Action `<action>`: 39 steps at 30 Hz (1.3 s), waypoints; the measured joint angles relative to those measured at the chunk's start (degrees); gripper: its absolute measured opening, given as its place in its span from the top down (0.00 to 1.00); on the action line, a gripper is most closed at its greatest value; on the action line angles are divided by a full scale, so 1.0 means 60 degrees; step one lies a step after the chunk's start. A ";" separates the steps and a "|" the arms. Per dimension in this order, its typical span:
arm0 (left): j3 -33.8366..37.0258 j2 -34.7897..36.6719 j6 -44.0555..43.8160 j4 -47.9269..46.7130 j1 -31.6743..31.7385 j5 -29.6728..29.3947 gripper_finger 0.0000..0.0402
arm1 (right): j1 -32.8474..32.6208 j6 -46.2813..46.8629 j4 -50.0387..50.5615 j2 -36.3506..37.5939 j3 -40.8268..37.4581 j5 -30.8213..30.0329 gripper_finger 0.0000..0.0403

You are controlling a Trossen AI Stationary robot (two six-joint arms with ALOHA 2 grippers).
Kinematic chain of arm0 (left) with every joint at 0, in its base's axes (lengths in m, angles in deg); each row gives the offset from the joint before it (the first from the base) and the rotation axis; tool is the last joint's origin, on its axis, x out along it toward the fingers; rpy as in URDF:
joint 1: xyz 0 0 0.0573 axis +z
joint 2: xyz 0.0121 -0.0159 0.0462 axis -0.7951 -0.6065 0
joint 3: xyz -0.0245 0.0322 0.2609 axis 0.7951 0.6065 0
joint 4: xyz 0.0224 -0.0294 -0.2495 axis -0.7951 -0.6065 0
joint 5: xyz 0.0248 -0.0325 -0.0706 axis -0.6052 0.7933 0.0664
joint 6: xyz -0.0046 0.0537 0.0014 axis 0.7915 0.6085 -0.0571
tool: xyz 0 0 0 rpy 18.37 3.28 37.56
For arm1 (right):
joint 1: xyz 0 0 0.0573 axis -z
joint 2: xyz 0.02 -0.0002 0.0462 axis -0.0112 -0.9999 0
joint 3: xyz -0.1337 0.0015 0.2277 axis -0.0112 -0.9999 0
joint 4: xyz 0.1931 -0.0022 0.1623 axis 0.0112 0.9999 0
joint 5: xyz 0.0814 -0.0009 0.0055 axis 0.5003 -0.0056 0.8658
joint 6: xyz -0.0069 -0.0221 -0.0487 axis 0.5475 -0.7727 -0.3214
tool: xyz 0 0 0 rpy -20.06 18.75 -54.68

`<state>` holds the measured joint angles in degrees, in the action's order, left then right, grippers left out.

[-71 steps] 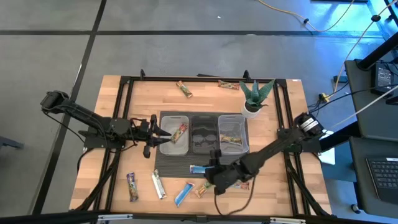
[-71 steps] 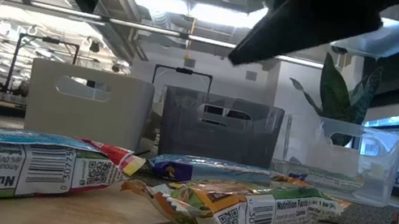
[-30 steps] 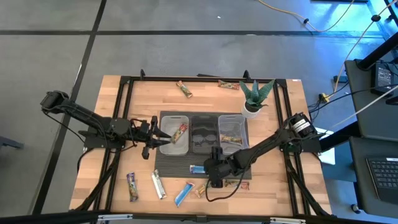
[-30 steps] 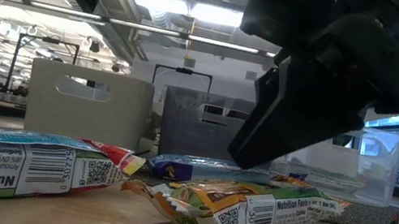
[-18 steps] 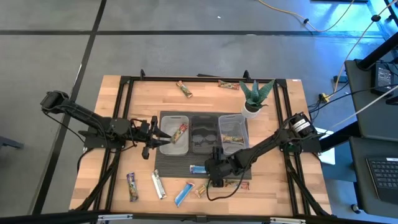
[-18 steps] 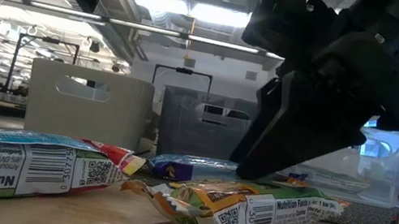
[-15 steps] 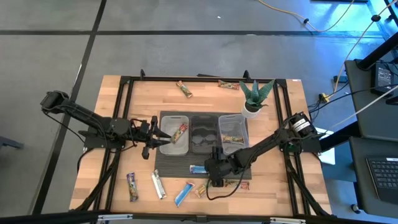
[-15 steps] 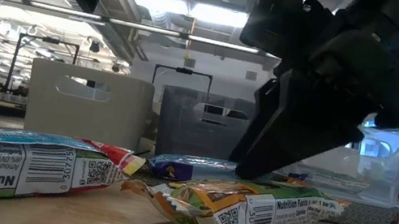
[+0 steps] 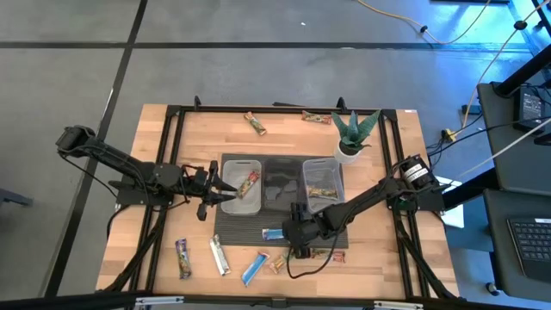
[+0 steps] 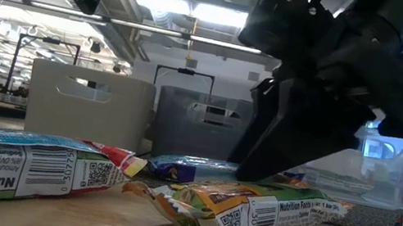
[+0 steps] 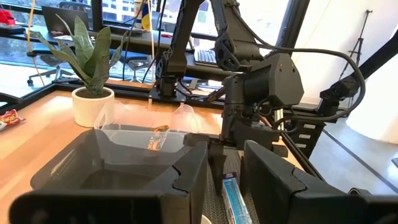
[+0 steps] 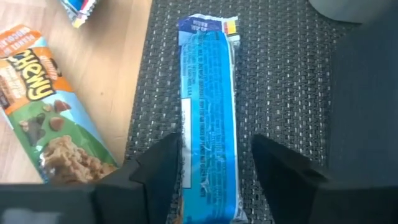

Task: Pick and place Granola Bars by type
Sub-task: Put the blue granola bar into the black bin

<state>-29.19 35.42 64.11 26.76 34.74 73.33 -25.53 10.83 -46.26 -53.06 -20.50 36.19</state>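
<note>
The right gripper (image 9: 295,234) is low over the dark woven mat (image 9: 250,232) in front of the three bins, at the end of a shiny blue granola bar (image 9: 274,233). From above, the arm covers much of that bar; the right wrist view shows it plainly: the blue granola bar (image 12: 207,118) lies lengthwise on the mat between the two dark fingers (image 12: 163,163), which stand spread, one on each side of it and not clamped on the wrapper. The same view shows a green-and-orange chewy granola bar (image 12: 46,112) on the bare wood just off the mat's edge. In the low view the right gripper (image 10: 277,155) tilts down behind a tan-green bar (image 10: 239,204), its tip at the blue wrapper (image 10: 192,168).

The left gripper (image 9: 225,187) waits over the near rim of the leftmost clear bin (image 9: 243,187), which holds one tan bar (image 9: 250,182); its fingers (image 11: 186,186) show a narrow gap in the left wrist view and hold nothing. More bars lie on the table's front edge (image 9: 219,256) and two at the back (image 9: 255,123), beside the potted plant (image 9: 353,131).

Against the frame about two seconds ago, the right gripper has shifted slightly toward the blue bar and sits much lower in the low view; the left arm has stayed where it was.
</note>
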 joint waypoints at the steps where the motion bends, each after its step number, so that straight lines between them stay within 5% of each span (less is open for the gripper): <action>1: 0.0000 0.0000 -0.0006 0.0002 0.0001 -0.0001 0.75 | 0.0000 -0.0001 0.0007 0.0000 0.0000 0.0000 0.49; 39: 0.0000 0.0000 -0.0008 0.0000 -0.0002 -0.0004 0.75 | 0.0000 -0.0059 0.0094 -0.0018 0.0000 0.0069 0.75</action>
<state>-29.19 35.42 64.06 26.76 34.73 73.31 -25.53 10.48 -45.69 -53.17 -20.50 36.61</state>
